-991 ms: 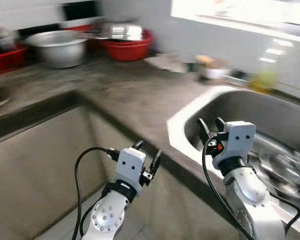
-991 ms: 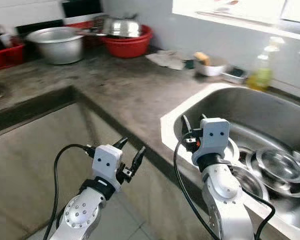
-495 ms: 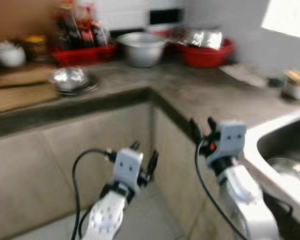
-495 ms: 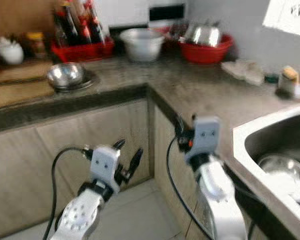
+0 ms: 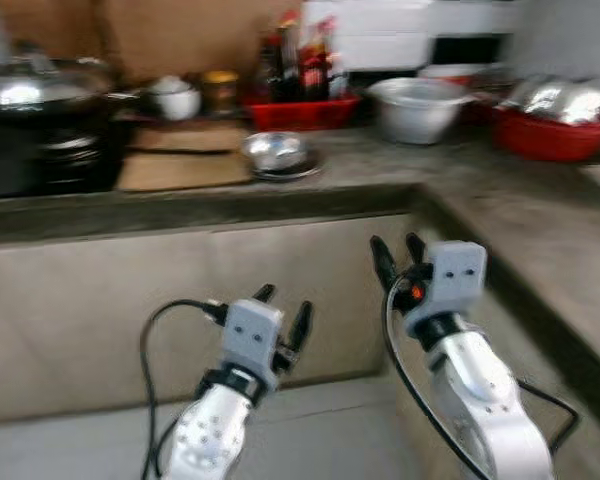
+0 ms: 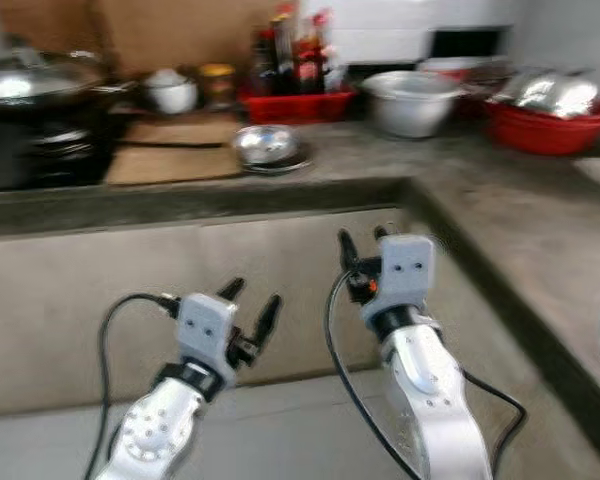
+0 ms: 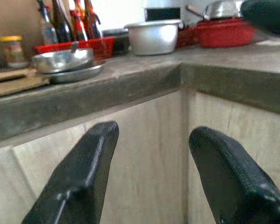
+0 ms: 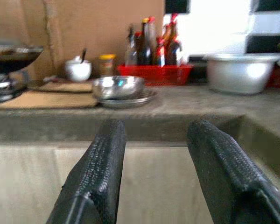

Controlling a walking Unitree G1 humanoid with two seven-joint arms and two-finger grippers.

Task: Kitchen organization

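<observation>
Left eye view has the left pincer (image 5: 283,307) held low before the pale cabinet front (image 5: 180,300), its two black fingers spread with nothing between them. The right pincer (image 5: 399,250) is raised higher, close to the inner corner of the grey L-shaped stone tabletop (image 5: 360,170), its fingers likewise spread and empty; the right wrist view looks between them (image 8: 149,140).

Taking the small shiny steel bowl (image 5: 274,150) as the landmark: it sits on a flat steel plate (image 5: 280,170) near the tabletop's front edge, beyond both pincers and well apart from them. Just to its left lies a brown wooden board (image 5: 185,170), and further left a black stove with a dark lidded wok (image 5: 40,110). Behind the bowl stands a red plastic tray of dark sauce bottles (image 5: 300,95); left of the tray are a yellow-lidded jar (image 5: 220,90) and a small white pot (image 5: 175,98). To the bowl's right, toward the wall, rests a large silver metal basin (image 5: 420,105), and beyond that a red plastic tub holding steel dishes (image 5: 555,120). The scene is slightly blurred.
</observation>
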